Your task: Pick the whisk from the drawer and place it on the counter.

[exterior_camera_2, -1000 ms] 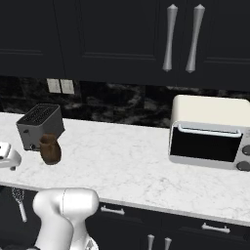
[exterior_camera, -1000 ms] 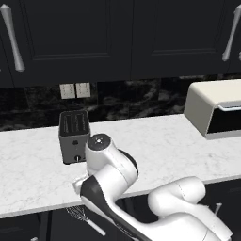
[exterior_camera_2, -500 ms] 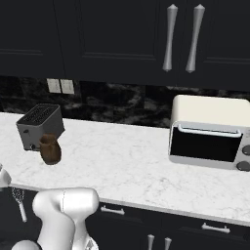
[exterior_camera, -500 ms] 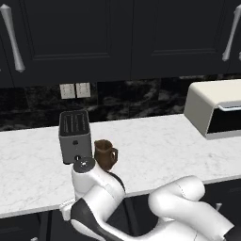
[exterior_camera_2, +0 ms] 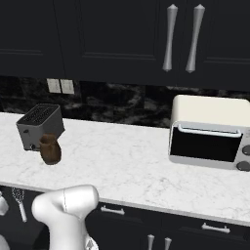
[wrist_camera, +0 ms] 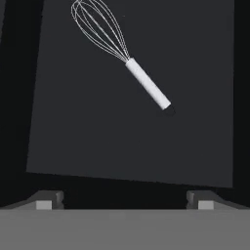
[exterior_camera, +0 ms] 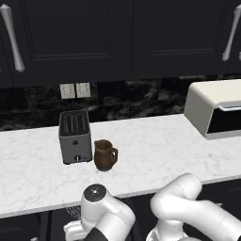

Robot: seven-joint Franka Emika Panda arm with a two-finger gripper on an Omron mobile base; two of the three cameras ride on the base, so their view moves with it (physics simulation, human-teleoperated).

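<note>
Clearly the task was in its opening stage: the whisk (wrist_camera: pixel 122 52) lay flat on the dark floor of the open drawer (wrist_camera: pixel 73 122), ungrasped. The fingers (wrist_camera: pixel 50 199) were spread wide and empty above it, well short of the handle. Descending, gripping, lifting and setting it on the white marble surface (exterior_camera: pixel 155 150), near the toaster (exterior_camera: pixel 75 136) and brown jug (exterior_camera: pixel 104 155), all remained.

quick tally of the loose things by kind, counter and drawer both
toaster: 1
brown jug: 1
toaster oven: 1
whisk: 1, lying in the drawer
total: 4, with three on the counter
</note>
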